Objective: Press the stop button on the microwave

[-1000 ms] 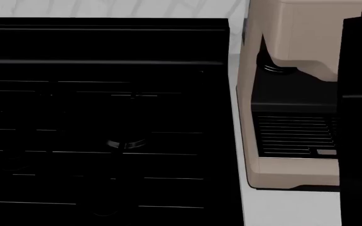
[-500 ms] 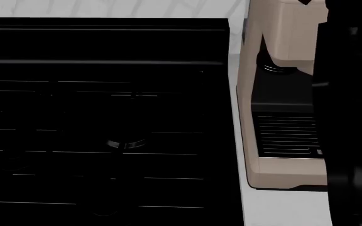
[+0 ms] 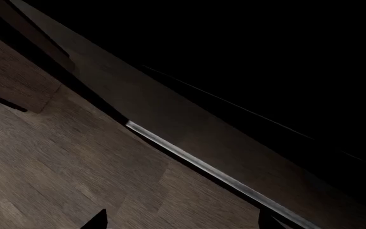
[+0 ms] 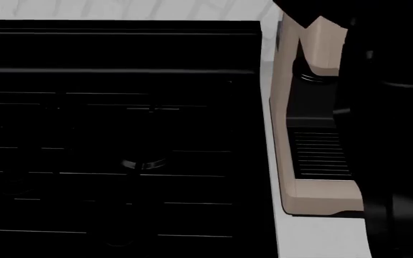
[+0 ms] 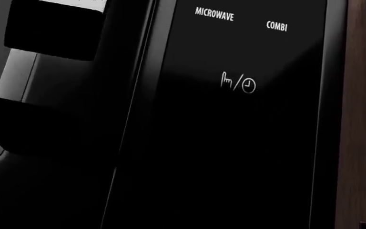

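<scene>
The right arm (image 4: 397,134) rose as a dark mass along the 3 o'clock edge of the head view, covering part of a beige coffee machine (image 4: 314,107) that stood on a pale table (image 4: 321,236). Its jaws did not show in any view, so whether they were open or closed could not be told. The right wrist camera faced the microwave control panel (image 5: 240,124), a glossy black face filling most of that view, with the words "MICROWAVE" (image 5: 214,14) and "COMBI" (image 5: 276,26) printed near its upper part and a hand-and-clock symbol (image 5: 238,83) below them. No stop button could be made out on the lit part of the panel. A strip of dark wood panel (image 5: 361,114) bordered the panel on one side, and a black door handle (image 5: 49,81) stood beside it on the other.

A black cooktop (image 4: 120,140) took up the head view from 9 o'clock to the centre, its grates faint. The left wrist camera looked on a brown wood surface (image 3: 55,162) crossed by a thin bright metal strip (image 3: 215,174); two small dark tips at the frame's edge gave no clear reading of the left jaws
</scene>
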Robot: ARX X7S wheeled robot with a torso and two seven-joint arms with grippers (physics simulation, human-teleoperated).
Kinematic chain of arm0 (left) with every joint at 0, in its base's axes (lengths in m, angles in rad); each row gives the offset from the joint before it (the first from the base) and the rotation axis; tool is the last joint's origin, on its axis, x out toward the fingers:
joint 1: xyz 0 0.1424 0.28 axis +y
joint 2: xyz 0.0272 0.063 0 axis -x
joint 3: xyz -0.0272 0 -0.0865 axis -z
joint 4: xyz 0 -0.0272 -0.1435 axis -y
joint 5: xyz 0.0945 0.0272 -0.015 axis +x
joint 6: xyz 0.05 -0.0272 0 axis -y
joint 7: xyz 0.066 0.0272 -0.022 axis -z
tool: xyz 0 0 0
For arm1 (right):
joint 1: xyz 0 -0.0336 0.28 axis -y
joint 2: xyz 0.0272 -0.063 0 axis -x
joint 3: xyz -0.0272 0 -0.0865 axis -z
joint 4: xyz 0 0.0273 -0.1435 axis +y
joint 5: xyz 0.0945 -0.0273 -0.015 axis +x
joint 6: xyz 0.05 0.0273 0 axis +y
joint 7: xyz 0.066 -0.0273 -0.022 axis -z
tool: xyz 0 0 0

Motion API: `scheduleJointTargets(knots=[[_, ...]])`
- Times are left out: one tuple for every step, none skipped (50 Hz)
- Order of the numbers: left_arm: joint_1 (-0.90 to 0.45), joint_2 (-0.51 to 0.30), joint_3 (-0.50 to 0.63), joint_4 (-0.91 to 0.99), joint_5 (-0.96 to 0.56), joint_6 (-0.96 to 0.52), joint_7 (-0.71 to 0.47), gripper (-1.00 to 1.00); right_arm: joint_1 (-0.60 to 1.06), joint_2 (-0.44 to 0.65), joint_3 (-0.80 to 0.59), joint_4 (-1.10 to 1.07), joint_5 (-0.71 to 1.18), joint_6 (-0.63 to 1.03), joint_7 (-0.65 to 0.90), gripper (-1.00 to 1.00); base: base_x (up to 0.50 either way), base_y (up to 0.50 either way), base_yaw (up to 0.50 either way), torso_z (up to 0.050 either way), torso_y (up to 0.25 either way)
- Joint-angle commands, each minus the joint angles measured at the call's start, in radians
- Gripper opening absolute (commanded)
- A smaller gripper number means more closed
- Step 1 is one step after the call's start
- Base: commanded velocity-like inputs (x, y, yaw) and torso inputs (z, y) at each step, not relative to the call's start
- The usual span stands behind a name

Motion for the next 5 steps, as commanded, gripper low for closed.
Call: scheduleJointTargets(knots=[[-0.009,0.000,0.015,-0.003,0.000,-0.001,0.000,1.00,-0.020,0.000,-0.009,0.143,0.017,-0.062,-0.051,-1.00,0.01,0.00,0.00,0.000,0.000],[-0.009,0.000,0.015,-0.003,0.000,-0.001,0.000,1.00,-0.022,0.002,-0.013,0.146,0.012,-0.066,-0.053,-1.00,0.01,0.00,0.00,0.011,0.000],[-0.009,0.000,0.015,-0.003,0.000,-0.001,0.000,1.00,-0.025,0.003,-0.013,0.144,0.013,-0.065,-0.052,-1.00,0.01,0.00,0.00,0.000,0.000],[-0.009,0.000,0.015,-0.003,0.000,-0.001,0.000,1.00,-0.027,0.005,-0.013,0.144,0.013,-0.066,-0.052,-1.00,0.01,0.00,0.00,0.000,0.000],[-0.009,0.000,0.015,-0.003,0.000,-0.001,0.000,1.00,-0.032,0.006,-0.015,0.144,0.012,-0.069,-0.052,-1.00,0.01,0.00,0.00,0.000,0.000]])
